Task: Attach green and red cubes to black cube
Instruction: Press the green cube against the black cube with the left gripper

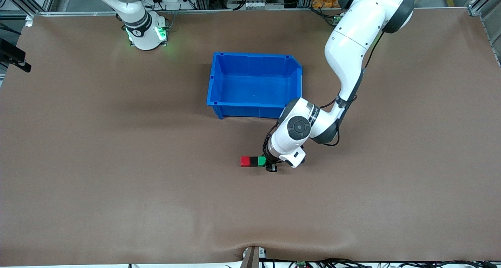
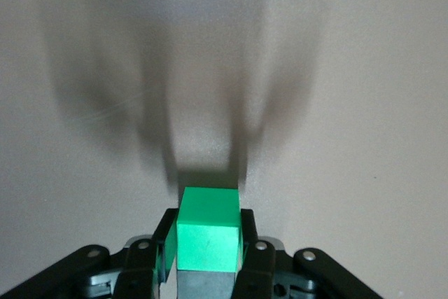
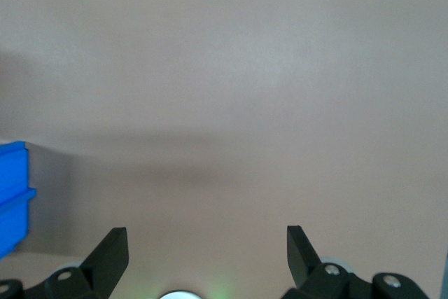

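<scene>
A red cube [image 1: 245, 161], a black cube [image 1: 254, 161] and a green cube [image 1: 262, 160] lie in one touching row on the brown table, nearer to the front camera than the blue bin. The black cube is in the middle. My left gripper [image 1: 267, 163] is down at the green end of the row. In the left wrist view the left gripper [image 2: 206, 218] has its fingers [image 2: 248, 232] against both sides of the green cube [image 2: 206, 236]. The red cube is hidden in that view. My right gripper [image 3: 206, 246] is open and empty over bare table; it is moving.
An empty blue bin [image 1: 219, 99] stands mid-table, between the cubes and the robots' bases; its corner shows in the right wrist view [image 3: 12, 194]. The left arm's wrist hangs over the bin's corner. Brown table surface surrounds the cubes.
</scene>
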### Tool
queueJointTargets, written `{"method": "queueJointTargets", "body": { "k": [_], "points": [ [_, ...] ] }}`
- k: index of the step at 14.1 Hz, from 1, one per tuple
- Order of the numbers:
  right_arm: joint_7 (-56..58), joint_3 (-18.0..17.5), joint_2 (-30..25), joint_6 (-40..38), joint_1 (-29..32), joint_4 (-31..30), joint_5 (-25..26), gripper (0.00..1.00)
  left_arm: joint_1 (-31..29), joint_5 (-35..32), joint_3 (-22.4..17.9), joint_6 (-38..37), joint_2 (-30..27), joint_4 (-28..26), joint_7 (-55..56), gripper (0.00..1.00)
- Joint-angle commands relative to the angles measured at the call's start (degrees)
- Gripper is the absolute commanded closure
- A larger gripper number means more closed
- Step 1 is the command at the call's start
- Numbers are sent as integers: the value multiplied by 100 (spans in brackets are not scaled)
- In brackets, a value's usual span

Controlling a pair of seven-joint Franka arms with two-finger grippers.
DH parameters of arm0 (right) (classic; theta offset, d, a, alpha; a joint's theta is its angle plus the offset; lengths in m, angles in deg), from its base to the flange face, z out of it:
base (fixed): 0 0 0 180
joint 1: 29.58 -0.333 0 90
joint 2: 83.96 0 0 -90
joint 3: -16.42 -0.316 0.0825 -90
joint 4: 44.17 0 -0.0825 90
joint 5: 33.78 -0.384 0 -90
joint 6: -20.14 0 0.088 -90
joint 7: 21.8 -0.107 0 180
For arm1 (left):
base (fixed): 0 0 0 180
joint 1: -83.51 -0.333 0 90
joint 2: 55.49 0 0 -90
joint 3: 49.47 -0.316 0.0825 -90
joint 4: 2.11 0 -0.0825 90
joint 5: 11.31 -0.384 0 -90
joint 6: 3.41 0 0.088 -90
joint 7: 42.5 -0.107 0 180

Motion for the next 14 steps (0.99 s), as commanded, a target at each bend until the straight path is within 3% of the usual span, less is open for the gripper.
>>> {"method": "queueJointTargets", "body": {
  "k": [1,6,8,14],
  "points": [
    [-411,-243,40,-314,251,197,33,0,68,22,-44,-135,-26,72,110,100],
    [-411,-524,57,-420,251,397,-11,0,76,-14,-44,-311,-106,-24,118,100],
    [-419,-525,197,-447,260,793,-20,0,129,-14,-43,-425,-115,-25,153,100],
    [-463,-516,189,-438,189,953,68,0,147,-14,-44,-636,-159,-25,198,100]
  ]
}}
